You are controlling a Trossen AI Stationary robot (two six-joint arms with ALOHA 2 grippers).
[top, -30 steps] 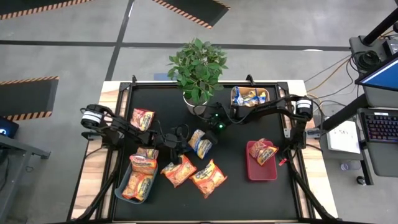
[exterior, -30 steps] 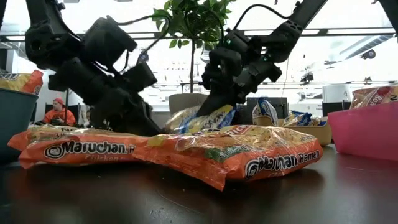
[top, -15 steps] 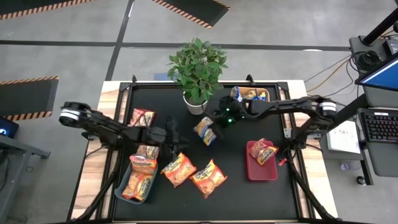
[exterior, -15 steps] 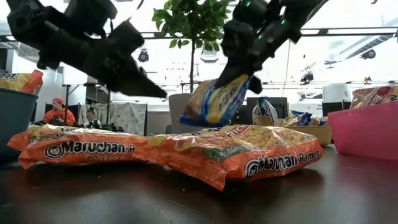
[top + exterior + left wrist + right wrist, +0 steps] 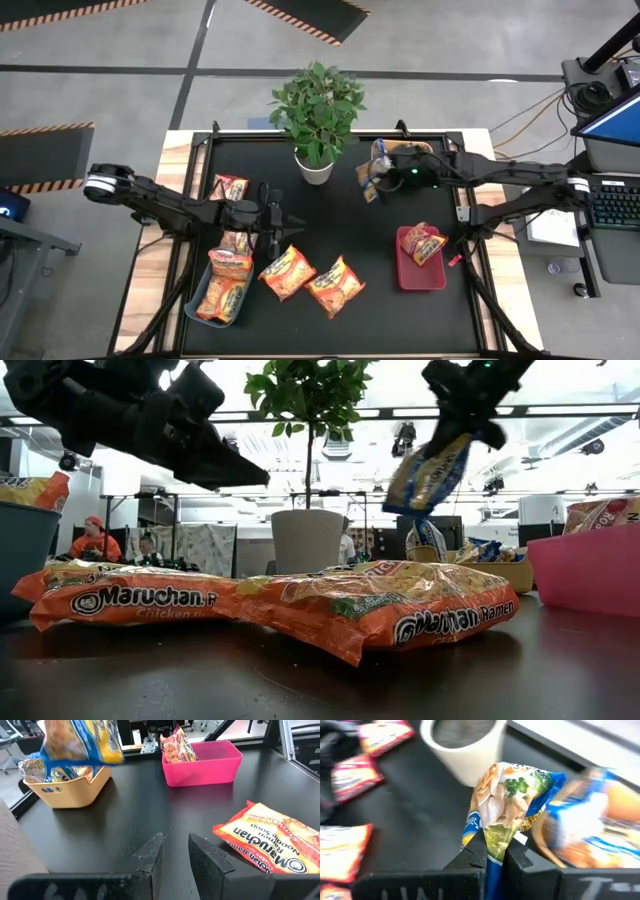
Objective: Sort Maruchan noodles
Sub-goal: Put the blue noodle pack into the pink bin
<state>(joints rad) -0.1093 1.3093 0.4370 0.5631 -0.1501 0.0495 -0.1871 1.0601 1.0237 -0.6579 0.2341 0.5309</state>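
Observation:
My right gripper (image 5: pixel 494 851) is shut on a blue-and-yellow noodle packet (image 5: pixel 369 183), held in the air just left of the tan bin (image 5: pixel 404 153), which holds more blue-and-yellow packets. My left gripper (image 5: pixel 175 851) hovers over the table's middle left (image 5: pixel 284 221), its fingers slightly apart and holding nothing. Two orange packets (image 5: pixel 287 272) (image 5: pixel 335 285) lie flat on the table near it. A red-pink packet (image 5: pixel 230 187) lies on the table at the far left. The red bin (image 5: pixel 405 272) holds a red-pink packet. The grey-blue bin (image 5: pixel 194 303) holds orange ones. My right gripper pinches the blue-and-yellow packet between its two fingers (image 5: pixel 476 854) at one crumpled end (image 5: pixel 496 836). The fingers come at it from above. The packet is lifted clear and hangs slanting below the gripper (image 5: pixel 430 468).
A potted plant (image 5: pixel 318 115) in a white pot stands at the far middle, just left of the held packet. Another packet (image 5: pixel 237 243) lies beside the grey-blue bin. Bare black table lies between the plant and the red bin.
My right gripper has lifted the blue-and-yellow packet off the table's middle and carried it up and toward the far right, to beside the tan bin. My left gripper has risen from the table beside that packet and stays over the middle left.

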